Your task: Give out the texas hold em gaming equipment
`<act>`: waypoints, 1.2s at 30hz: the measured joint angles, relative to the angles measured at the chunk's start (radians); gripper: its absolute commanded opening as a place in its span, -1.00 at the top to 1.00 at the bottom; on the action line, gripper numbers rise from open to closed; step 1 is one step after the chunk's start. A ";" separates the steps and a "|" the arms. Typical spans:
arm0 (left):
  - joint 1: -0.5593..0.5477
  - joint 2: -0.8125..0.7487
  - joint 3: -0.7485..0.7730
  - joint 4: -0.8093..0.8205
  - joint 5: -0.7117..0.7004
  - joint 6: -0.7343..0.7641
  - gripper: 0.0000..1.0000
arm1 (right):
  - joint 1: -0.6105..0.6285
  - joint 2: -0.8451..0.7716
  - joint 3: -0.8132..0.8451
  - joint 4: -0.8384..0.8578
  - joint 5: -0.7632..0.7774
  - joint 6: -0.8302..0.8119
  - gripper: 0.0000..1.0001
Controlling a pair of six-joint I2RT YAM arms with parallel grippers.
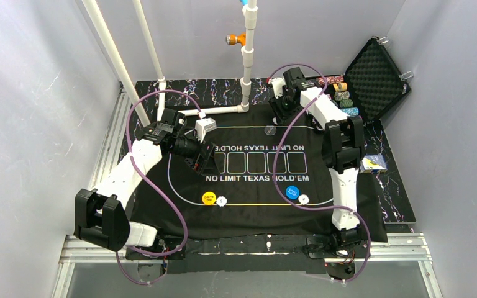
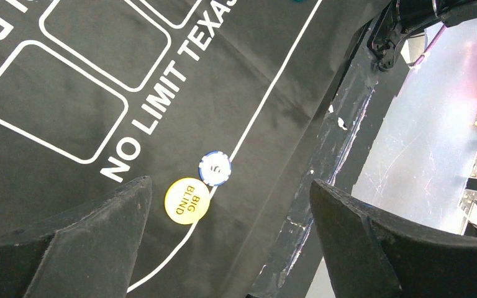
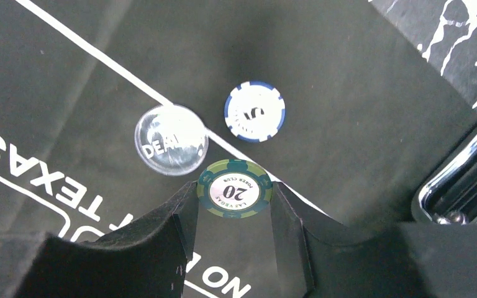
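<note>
The green chip [image 3: 235,191] marked 20 is gripped at its rim by the right pincer [image 3: 233,205]. This is shown only in the right wrist view; in the overhead view it is hidden by the arm. The chip is round, so no long axis is defined. Its face is turned flat toward the wrist camera, numerals upside down. It is located just beside the clear dealer disc [image 3: 171,139] and near a white chip [image 3: 254,112] on the mat [image 3: 348,74]. The left pincer [image 2: 230,186] is spread wide, gripping nothing, over the yellow disc [image 2: 187,200].
</note>
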 measured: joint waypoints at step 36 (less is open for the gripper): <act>0.003 0.000 0.000 0.000 -0.002 0.001 -0.96 | 0.067 0.156 0.090 0.143 0.021 0.056 -0.36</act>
